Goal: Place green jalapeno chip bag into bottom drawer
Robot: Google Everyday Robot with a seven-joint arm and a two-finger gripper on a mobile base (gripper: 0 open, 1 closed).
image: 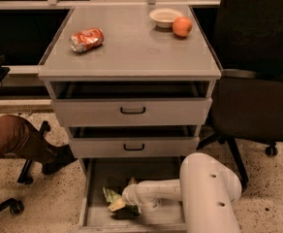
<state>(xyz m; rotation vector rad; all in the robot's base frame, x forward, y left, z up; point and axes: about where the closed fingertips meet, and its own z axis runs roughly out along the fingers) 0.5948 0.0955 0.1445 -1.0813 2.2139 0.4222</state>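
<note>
Three grey drawers stand open in the cabinet point(132, 52): the top drawer point(132, 110) and the middle drawer point(133, 147), each with a black handle, are pulled out a little, and the bottom drawer point(86, 198) is pulled out much farther, showing its plain grey tray. The white arm point(163, 192) reaches in from the right, low over the tray floor, and the gripper point(119, 204) sits inside the bottom drawer, toward its left half. The green jalapeno chip bag point(110, 195) lies crumpled at the gripper's tip, touching it, down in the tray near the left wall. How the jaws stand cannot be told; the wrist and the bag's folds cover them, and only a pale yellowish bit shows just beside the bag.

On the cabinet top a crushed orange-red can point(86, 39) lies on its side toward the left. At the back right a white bowl point(165, 17) stands just beside an orange point(182, 26). A black office chair point(258, 96) stands right of the cabinet. At the left, a person's leg in brown trousers point(13, 140) ends in a dark shoe point(59, 160) near the cabinet's lower corner.
</note>
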